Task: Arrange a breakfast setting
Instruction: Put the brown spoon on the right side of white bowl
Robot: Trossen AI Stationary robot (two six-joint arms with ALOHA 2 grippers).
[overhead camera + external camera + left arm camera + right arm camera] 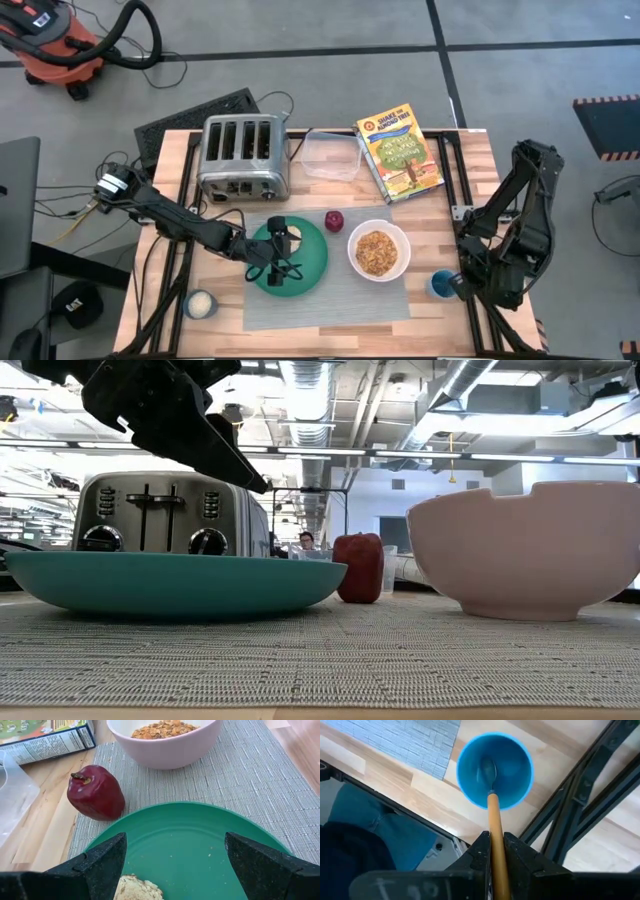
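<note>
A grey placemat [330, 295] lies on the wooden table. On it sit the teal-green plate [310, 262], the white bowl [378, 250] with cereal, and the dark-red fruit [334, 220] between them. The tan bread [137, 887] lies on the plate. My left gripper [175, 845] hangs open just above the plate, one finger over the bread, the other over bare plate. My right gripper [495, 837] is at the table's right edge, shut on the wooden spoon [492, 815] over a blue cup [495, 770]. My right gripper pinches the spoon's wooden handle [494, 851] between its two fingers. It comes from above and points down, and the handle runs on along the fingers. The spoon's bowl end [489, 770] is down inside the blue cup.
The chrome toaster [243, 155] stands at the far left, with a clear plastic container [330, 155] and a cereal box [400, 150] to its right. A small blue-grey cup [200, 305] sits near the front left. The blue cup [440, 283] stands right of the placemat.
</note>
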